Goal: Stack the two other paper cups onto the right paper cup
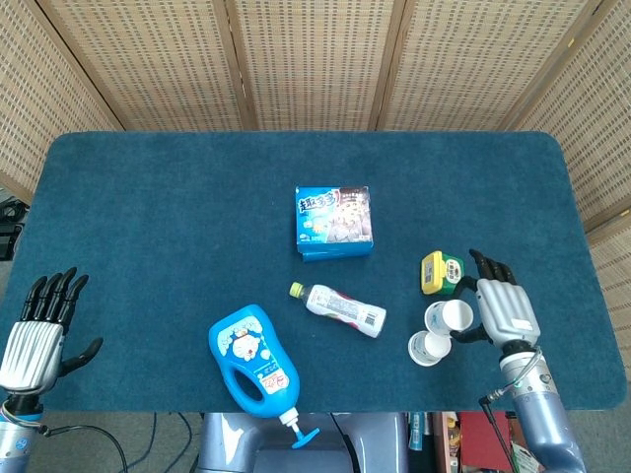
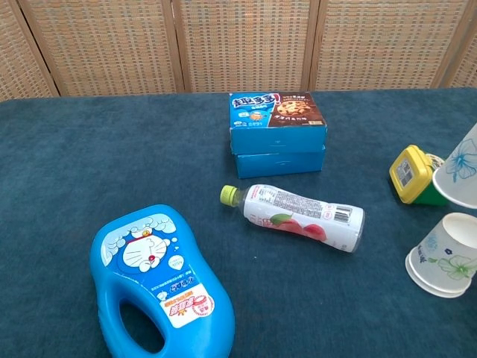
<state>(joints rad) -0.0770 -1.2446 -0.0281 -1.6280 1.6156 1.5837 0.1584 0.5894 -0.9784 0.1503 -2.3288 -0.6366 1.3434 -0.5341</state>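
paper cup point(image 1: 449, 315) upside down in right hand point(image 1: 503, 308), above lower cup point(image 1: 427, 348)

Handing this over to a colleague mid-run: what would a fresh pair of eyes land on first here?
Probably the right hand at the table's right edge, holding a paper cup upside down just above a second cup standing on the cloth. Next, the big blue Doraemon bottle at the front edge, with the stacked blue snack boxes mid-table.
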